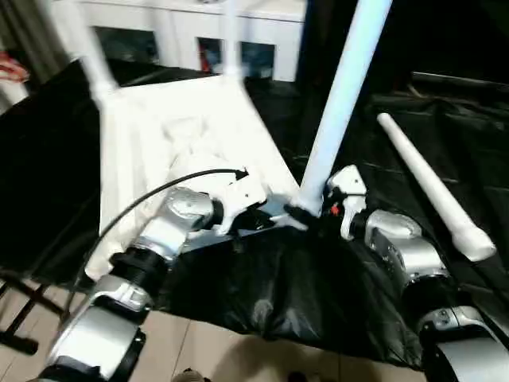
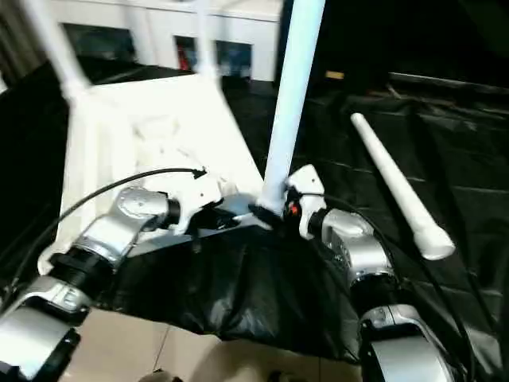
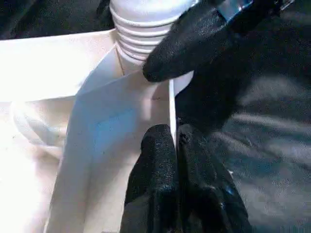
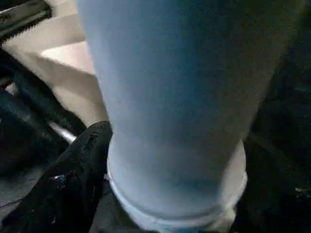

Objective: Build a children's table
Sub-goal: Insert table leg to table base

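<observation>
Presently catalogued: one small white plastic square table top [image 1: 187,135], lying underside-up on black sheeting [image 1: 318,294], ribbing faintly visible; two white round legs already stood in its far corners. Right gripper [image 1: 306,216] was clamped on the base of a third long white tapered plastic leg [image 1: 342,95], its black fingers [image 4: 73,179] pressed against the collar. This leg rose nearly upright from the gripper, leaning slightly away toward the far side, its threaded end [image 3: 141,34] sitting directly at the near corner socket of the top, just below the grasp. Left gripper [image 3: 175,145] was closed together on the thin upright rim wall of the same corner, immediately beside the right gripper, apparently steadying the top. Judged the key relation: the leg's long axis needed to run straight down into the socket beneath the right gripper, with the left holding the corner still alongside. A fourth white tapered leg [image 1: 433,187] lay loose on the sheeting, beyond and outboard of the right gripper, well apart, nearer that arm.

Obscured: how far the thread was seated could not be told; the upright leg's top was cut off; the far legs were blurred
</observation>
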`<state>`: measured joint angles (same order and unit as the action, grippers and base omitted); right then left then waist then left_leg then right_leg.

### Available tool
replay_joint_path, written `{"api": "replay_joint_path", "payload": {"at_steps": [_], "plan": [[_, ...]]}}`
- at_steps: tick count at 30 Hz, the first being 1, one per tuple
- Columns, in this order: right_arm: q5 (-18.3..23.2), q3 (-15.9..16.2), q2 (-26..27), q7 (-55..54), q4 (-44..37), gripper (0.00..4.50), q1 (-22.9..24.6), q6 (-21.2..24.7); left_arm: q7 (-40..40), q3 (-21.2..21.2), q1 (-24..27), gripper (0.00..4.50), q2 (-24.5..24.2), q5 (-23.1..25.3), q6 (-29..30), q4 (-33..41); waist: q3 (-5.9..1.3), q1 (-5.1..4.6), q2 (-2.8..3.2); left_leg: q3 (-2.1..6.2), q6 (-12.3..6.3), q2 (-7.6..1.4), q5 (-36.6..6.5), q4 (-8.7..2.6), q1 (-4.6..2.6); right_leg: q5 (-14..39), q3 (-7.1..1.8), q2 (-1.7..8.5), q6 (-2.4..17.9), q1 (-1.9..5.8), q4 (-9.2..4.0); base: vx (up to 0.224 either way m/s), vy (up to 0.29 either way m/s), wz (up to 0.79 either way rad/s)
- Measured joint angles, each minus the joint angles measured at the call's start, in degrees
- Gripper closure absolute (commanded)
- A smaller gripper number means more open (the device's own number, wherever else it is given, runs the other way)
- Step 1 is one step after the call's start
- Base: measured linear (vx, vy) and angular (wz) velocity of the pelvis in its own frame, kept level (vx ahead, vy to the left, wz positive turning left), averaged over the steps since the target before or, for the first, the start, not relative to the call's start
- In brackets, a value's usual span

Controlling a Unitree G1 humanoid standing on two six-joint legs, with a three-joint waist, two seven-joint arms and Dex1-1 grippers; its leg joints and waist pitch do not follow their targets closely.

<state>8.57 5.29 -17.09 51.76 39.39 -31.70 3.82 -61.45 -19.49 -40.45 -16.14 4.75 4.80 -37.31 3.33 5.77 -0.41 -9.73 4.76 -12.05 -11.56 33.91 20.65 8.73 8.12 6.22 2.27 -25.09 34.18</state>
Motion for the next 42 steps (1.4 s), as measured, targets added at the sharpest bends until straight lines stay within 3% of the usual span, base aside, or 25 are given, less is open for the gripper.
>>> {"api": "replay_joint_path", "payload": {"at_steps": [6, 10, 22, 25, 32, 36, 42], "plan": [[0.0, 2.0, -3.0, 7.5, -2.4, 0.69, 1.2, 0.4, -6.0, -0.3, 0.5, 4.5, -1.8, -0.8, -2.6, -0.2, 0.01, 0.42, -0.01, -0.28, 0.01, 0.12, 0.0, 0.26, -0.2, 0.0, -1.06, -0.02, 0.0, 0.11, 0.25, 0.0, 0.0, 0.0], [0.0, 2.9, -3.9, 10.3, -3.5, 0.69, 1.7, 0.5, -8.5, -0.6, 0.6, 4.5, -3.0, -1.2, -3.6, -0.2, 0.01, 0.53, -0.02, -0.35, 0.02, 0.12, 0.0, 0.34, -0.21, 0.0, -1.2, -0.02, 0.0, 0.16, 0.3, 0.0, 0.0, 0.0], [0.0, 3.4, -4.0, 12.5, -5.5, 1.68, 2.8, 0.5, -9.6, -0.5, 0.8, 4.5, -3.6, -1.6, -5.9, -1.9, 0.0, 0.79, -0.04, -0.31, 0.02, 0.11, 0.0, 0.45, -0.13, 0.1, -1.22, -0.02, -0.2, 0.17, 0.53, 0.0, 0.0, 0.0], [0.1, 3.3, -3.8, 11.9, -5.9, 1.71, 3.3, 0.5, -9.4, -0.4, 0.8, 4.5, -3.4, -1.6, -6.0, -2.3, -0.01, 0.85, -0.04, -0.31, 0.03, 0.11, 0.0, 0.46, -0.12, 0.1, -1.23, -0.02, -0.2, 0.21, 0.56, 0.0, 0.0, 0.0], [0.0, 1.5, -2.4, 7.4, -7.3, 1.76, 5.3, 1.1, -4.8, 0.5, 1.0, 4.5, -0.8, -1.5, -6.1, -3.9, -0.02, 0.75, -0.03, -0.36, 0.41, 0.14, -0.1, 0.57, -0.22, 0.1, -1.51, -0.02, -0.2, 0.3, 0.71, 0.0, 0.0, 0.0], [-0.5, -2.4, 2.1, -4.4, -5.9, 1.76, 6.0, 0.8, 3.7, 1.8, 1.0, 4.5, 2.9, 0.1, -3.8, -4.6, -0.05, 0.32, -0.21, -0.34, 0.57, 0.16, 0.0, 0.56, -0.16, 0.3, -1.57, -0.02, -0.7, 0.37, 0.79, 0.0, 0.0, 0.0], [-3.0, -5.2, 8.2, -21.7, -4.1, 1.76, 5.4, 0.2, 14.7, 2.3, 0.5, 4.5, 8.4, 2.8, 0.1, -5.6, -0.11, -0.74, -0.2, -0.27, 0.62, 0.18, 0.0, 0.49, -0.5, 0.3, -1.51, -0.03, -0.8, 0.78, 0.74, 0.0, 0.0, 0.0]]}}
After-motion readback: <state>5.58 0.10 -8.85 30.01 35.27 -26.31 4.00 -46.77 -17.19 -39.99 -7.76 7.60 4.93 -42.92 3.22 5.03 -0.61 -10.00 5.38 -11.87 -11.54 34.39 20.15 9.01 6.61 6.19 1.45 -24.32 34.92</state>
